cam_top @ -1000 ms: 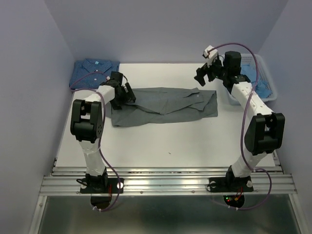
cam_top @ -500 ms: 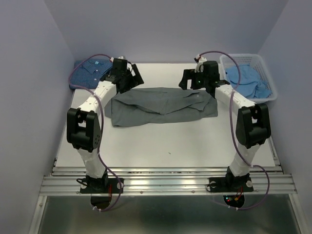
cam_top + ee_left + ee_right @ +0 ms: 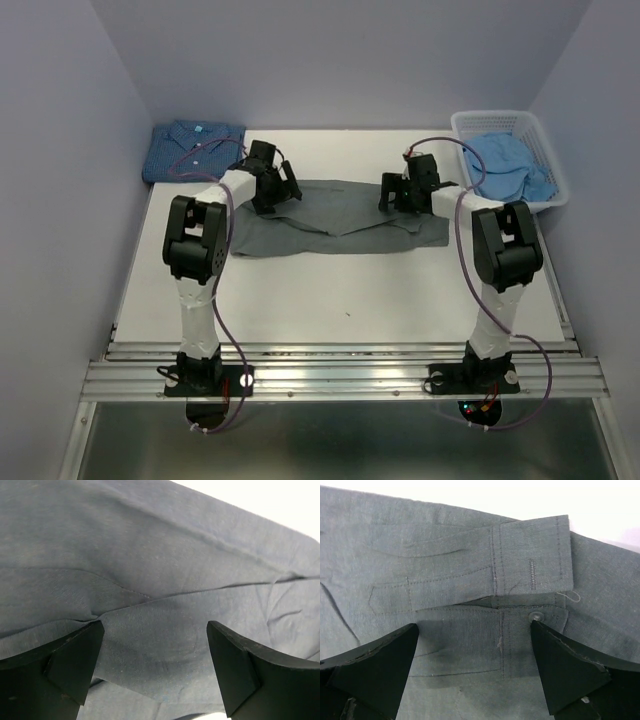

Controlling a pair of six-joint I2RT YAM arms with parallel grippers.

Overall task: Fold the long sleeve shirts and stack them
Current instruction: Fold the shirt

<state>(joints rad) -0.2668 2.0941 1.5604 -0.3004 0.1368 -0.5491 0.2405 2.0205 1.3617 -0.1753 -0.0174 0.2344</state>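
Tabletop (image 3: 350, 285): dotted shirt (image 3: 195, 150) is folded, grey shirt (image 3: 330, 215) half-folded under L gripper (image 3: 155, 630) & R gripper (image 3: 474, 627), both spread wide; pale-blue shirt (image 3: 505, 165) is left in basket (image 3: 500, 117).

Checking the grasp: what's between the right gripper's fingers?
The grey shirt's sleeve cuffs, one with a button, lie between the right gripper's open fingers in the right wrist view.

Bare table (image 3: 350, 290) nearside, basket (image 3: 497, 116) far right, dotted shirt (image 3: 195, 150) far left
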